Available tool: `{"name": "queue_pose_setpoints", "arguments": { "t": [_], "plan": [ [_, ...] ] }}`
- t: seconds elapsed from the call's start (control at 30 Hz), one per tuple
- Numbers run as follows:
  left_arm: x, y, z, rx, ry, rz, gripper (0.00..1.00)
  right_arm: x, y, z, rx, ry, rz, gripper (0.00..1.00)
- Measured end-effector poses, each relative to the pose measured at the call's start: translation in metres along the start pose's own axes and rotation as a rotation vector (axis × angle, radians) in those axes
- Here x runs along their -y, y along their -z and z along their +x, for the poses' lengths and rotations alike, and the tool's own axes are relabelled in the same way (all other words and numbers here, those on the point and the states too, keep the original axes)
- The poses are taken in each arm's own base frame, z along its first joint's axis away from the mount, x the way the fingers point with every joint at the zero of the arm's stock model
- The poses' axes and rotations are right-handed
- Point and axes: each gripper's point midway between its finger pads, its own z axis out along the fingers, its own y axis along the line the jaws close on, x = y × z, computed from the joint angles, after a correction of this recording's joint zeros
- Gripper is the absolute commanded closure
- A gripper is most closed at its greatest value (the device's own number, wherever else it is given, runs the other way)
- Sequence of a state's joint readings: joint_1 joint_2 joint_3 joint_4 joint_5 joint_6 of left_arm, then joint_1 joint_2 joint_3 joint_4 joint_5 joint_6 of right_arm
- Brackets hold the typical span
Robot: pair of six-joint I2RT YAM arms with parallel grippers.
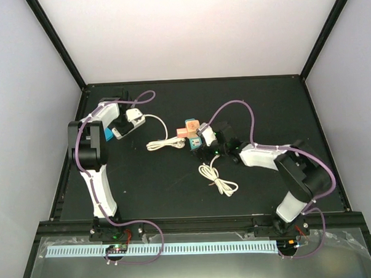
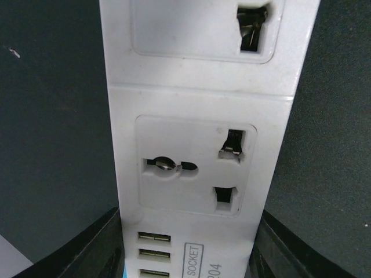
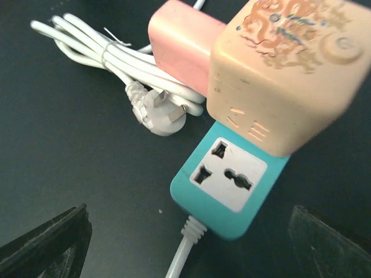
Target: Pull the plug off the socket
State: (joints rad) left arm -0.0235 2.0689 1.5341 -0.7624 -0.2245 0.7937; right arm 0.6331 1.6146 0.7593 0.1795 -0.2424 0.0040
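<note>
A teal socket strip (image 3: 232, 179) lies on the black table with a peach cube plug (image 3: 278, 75) seated in its far end and a pink adapter (image 3: 179, 43) beside that. One white outlet on the teal strip is bare. My right gripper (image 3: 191, 246) hovers open above the strip's cord end, its fingers wide on either side and touching nothing. In the top view it (image 1: 208, 140) sits just right of the plug cluster (image 1: 188, 128). My left gripper (image 2: 188, 255) is shut on a white power strip (image 2: 197, 116), and its fingers (image 2: 93, 249) press both long sides at the far left (image 1: 133, 118).
A tied white cable bundle (image 3: 110, 55) with a loose three-pin plug (image 3: 157, 116) lies left of the teal strip. A second coiled white cord (image 1: 218, 180) lies nearer the arm bases. The white strip's cord (image 1: 160, 125) runs toward the bundle (image 1: 164, 143).
</note>
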Motion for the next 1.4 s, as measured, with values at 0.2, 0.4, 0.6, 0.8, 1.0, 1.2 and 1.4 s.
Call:
{"name": "queue_pose_setpoints", "arguments": {
  "t": [0.2,0.4,0.6,0.8,1.0,1.2,1.4],
  "plan": [
    [0.001,0.000,0.000,0.002,0.001,0.003,0.66,0.005,-0.030,0.004,-0.042,0.014,0.057,0.07],
    [0.003,0.001,0.002,0.002,0.001,0.007,0.66,0.022,-0.042,0.003,-0.050,0.019,0.145,0.12],
    [0.003,0.001,0.002,0.002,0.001,0.008,0.65,0.031,-0.049,0.015,-0.086,0.034,0.192,0.28],
    [0.003,0.001,0.002,0.003,0.001,0.009,0.66,0.043,-0.048,0.018,-0.093,0.029,0.215,0.54],
    [0.002,0.001,0.003,0.001,0.009,0.008,0.66,0.066,-0.035,0.023,-0.103,-0.003,0.227,0.63],
    [-0.016,0.001,0.003,-0.020,0.092,0.016,0.67,0.067,-0.016,0.031,-0.120,-0.023,0.189,0.67],
    [-0.047,0.000,-0.005,0.002,0.233,0.025,0.67,0.038,-0.007,0.047,-0.142,0.003,0.099,0.68]
  ]
}}
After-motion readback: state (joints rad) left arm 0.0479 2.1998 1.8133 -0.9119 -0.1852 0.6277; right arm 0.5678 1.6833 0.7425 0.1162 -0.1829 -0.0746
